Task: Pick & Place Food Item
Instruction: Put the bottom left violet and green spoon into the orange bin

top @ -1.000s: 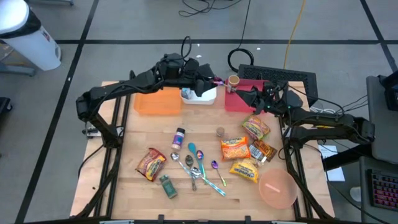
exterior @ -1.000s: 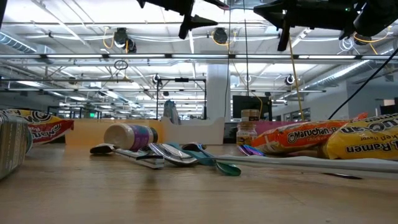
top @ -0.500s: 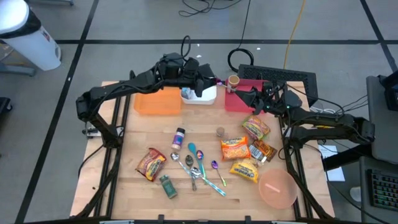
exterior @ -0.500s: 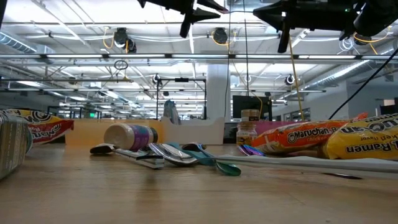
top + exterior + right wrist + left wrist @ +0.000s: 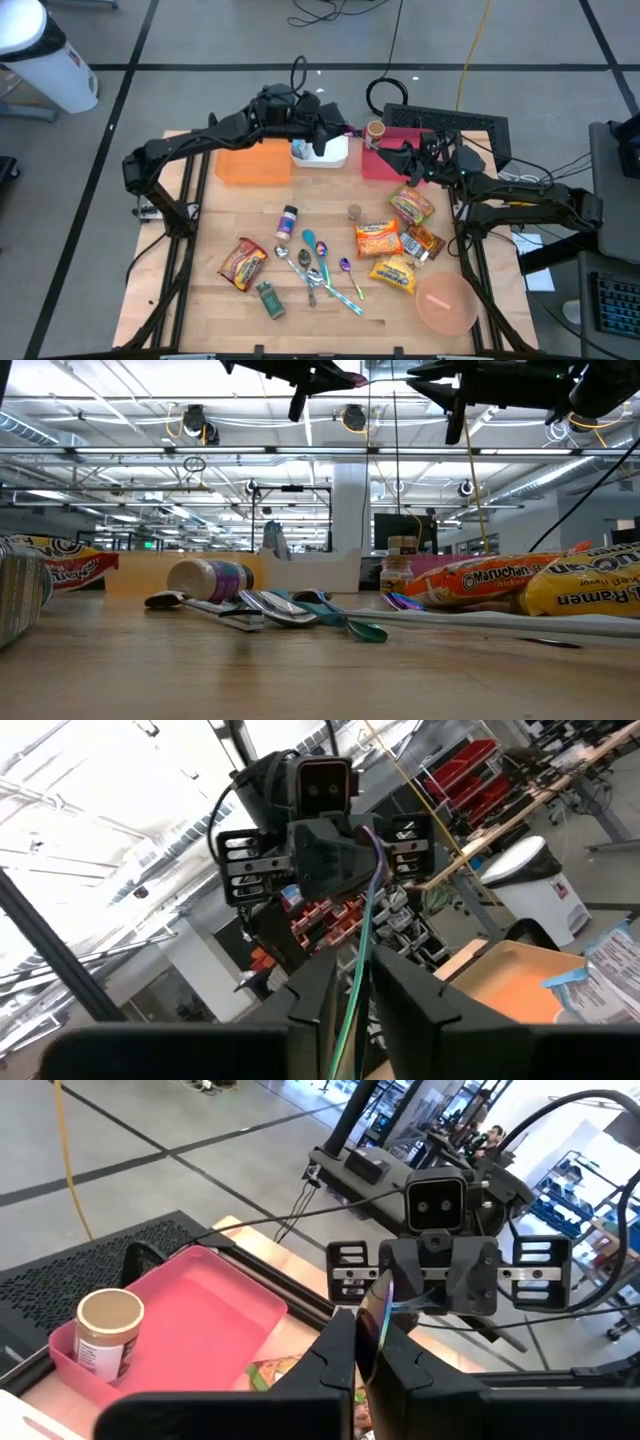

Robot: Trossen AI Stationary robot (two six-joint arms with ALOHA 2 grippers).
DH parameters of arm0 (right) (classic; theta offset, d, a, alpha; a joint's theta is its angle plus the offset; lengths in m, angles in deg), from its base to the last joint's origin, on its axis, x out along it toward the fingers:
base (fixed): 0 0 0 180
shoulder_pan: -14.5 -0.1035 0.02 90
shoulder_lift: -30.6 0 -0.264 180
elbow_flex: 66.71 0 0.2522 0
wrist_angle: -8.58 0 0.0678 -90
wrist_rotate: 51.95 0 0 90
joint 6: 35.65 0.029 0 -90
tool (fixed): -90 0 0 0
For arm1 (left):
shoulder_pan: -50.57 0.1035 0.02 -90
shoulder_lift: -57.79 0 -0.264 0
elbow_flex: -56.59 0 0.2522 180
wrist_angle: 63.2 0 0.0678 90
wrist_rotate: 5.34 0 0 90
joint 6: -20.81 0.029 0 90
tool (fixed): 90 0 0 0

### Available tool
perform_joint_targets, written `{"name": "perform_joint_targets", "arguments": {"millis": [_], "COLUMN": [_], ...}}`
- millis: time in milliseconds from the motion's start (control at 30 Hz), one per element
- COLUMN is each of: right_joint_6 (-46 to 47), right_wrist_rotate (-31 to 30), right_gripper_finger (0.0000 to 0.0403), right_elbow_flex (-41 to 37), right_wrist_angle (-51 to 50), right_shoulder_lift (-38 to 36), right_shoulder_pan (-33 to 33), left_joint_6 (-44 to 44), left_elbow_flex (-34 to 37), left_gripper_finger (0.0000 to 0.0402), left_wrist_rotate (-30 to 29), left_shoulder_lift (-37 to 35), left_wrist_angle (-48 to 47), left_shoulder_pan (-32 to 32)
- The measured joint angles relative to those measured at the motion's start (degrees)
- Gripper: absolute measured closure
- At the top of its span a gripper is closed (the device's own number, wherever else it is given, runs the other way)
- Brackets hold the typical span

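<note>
**Spoon bridged between two grippers at the table's 12 o'clock**

A slim spoon [image 5: 378,1320] with a glossy, curved bowl and a thin green handle hangs in the air between the arms. It sits above the gap between the glossy white tray [image 5: 330,155] and the smooth pink tray [image 5: 210,1305]. The left gripper [image 5: 368,1370] is clenched on the bowl end. The right gripper [image 5: 350,995] flanks the handle, but whether it is gripping cannot be told. A cylindrical, tan-lidded jar [image 5: 108,1330] stands in the pink tray. Crinkly ramen packets [image 5: 378,238] lie at 4 o'clock on the wooden table [image 5: 200,300].
</note>
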Motion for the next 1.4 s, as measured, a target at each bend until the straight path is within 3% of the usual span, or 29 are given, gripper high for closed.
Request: {"name": "perform_joint_targets", "arguments": {"millis": [333,533,800,967,1400], "right_joint_6": [0.7,0.7,0.6,0.6,2.3], "right_wrist_rotate": [-0.4,-0.3,-0.3,-0.4,-0.4], "right_gripper_finger": [0.0235,0.0203,0.0197,0.0201,0.0202], "right_elbow_flex": [0.0,0.0,0.0,0.0,0.0], "right_wrist_angle": [-0.2,-0.2,-0.3,-0.7,-3.6], "right_shoulder_lift": [0.0,0.0,0.0,0.0,0.1], "right_shoulder_pan": [1.1,2.7,2.8,2.8,2.7], "left_joint_6": [0.2,2.4,8.2,9.7,14.5], "left_elbow_flex": [0.0,0.0,0.0,0.0,2.5], "left_gripper_finger": [0.0395,0.0395,0.0394,0.0394,0.0396], "left_wrist_rotate": [3.6,3.2,-2.7,-2.8,4.2], "left_shoulder_lift": [-1.4,-4.7,-11.6,-13.4,-13.9], "left_wrist_angle": [-6.2,-13.0,-29.6,-35.8,-42.5], "left_shoulder_pan": [3.3,6.0,12.9,18.9,32.4]}}
